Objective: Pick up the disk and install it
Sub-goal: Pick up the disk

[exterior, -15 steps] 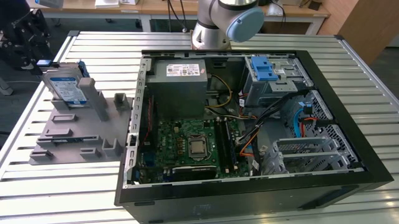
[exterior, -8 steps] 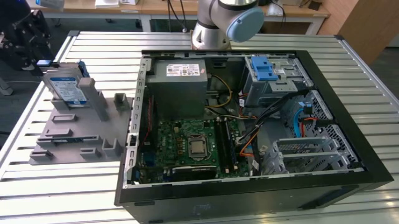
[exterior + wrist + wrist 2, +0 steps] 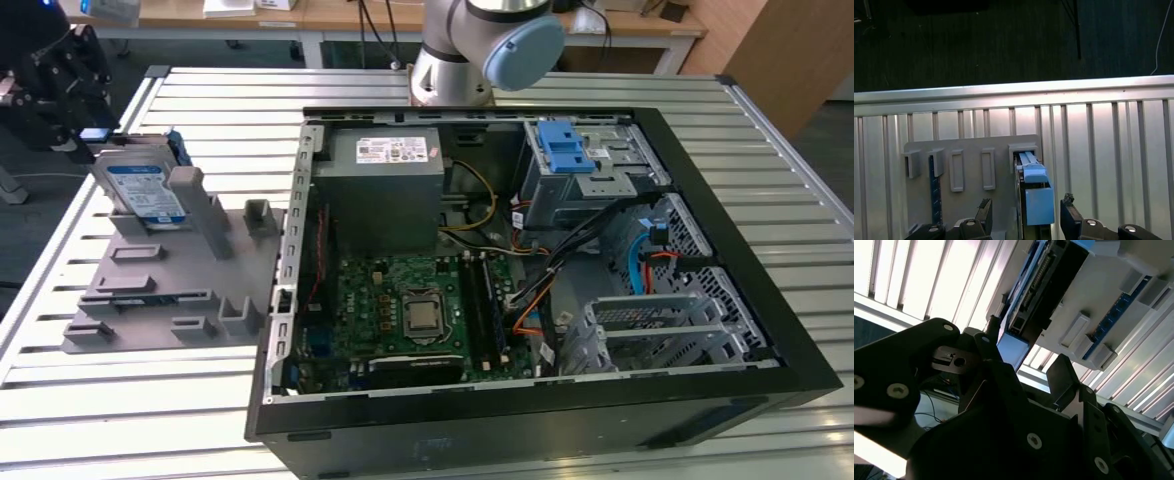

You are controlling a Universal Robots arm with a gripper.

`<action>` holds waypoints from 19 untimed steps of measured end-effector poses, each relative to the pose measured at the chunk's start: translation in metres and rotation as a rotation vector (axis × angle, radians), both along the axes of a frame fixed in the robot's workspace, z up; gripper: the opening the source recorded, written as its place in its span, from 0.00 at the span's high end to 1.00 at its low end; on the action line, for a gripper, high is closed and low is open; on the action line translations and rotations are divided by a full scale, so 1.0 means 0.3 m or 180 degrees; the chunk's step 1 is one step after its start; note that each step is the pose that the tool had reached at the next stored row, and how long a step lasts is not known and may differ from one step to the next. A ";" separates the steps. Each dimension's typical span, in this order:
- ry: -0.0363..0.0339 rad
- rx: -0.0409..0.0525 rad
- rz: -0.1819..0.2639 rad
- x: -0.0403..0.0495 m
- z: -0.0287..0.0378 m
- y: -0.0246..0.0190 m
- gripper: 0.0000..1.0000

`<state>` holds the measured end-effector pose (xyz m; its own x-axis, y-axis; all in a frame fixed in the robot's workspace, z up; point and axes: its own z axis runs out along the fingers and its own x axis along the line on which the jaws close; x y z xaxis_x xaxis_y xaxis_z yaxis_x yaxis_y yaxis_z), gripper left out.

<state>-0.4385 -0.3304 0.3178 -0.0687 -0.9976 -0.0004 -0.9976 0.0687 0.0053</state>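
The disk [image 3: 144,190] stands on edge in a grey slotted fixture [image 3: 174,290] on the exterior view's left. It is silver with a white-and-blue label and a blue carrier. In the first wrist view my gripper [image 3: 1026,207] is open, and its black fingertips [image 3: 985,210] flank the disk's blue carrier end [image 3: 1035,197] with a gap on each side. The second wrist view shows the same straddle: my gripper [image 3: 1026,357] has the disk's [image 3: 1041,280] blue end between its fingers, not touching. My black tool head [image 3: 54,90] hangs just beyond the disk.
An open computer case [image 3: 747,200] lies on the slatted metal table [image 3: 200,100], holding a grey power-supply box [image 3: 387,180], a motherboard [image 3: 414,310] and a drive bay with a blue latch [image 3: 567,150]. The arm's base [image 3: 461,60] stands behind the case.
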 end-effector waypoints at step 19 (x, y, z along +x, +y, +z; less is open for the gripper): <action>-0.0007 0.0000 0.0088 -0.030 -0.077 0.026 0.37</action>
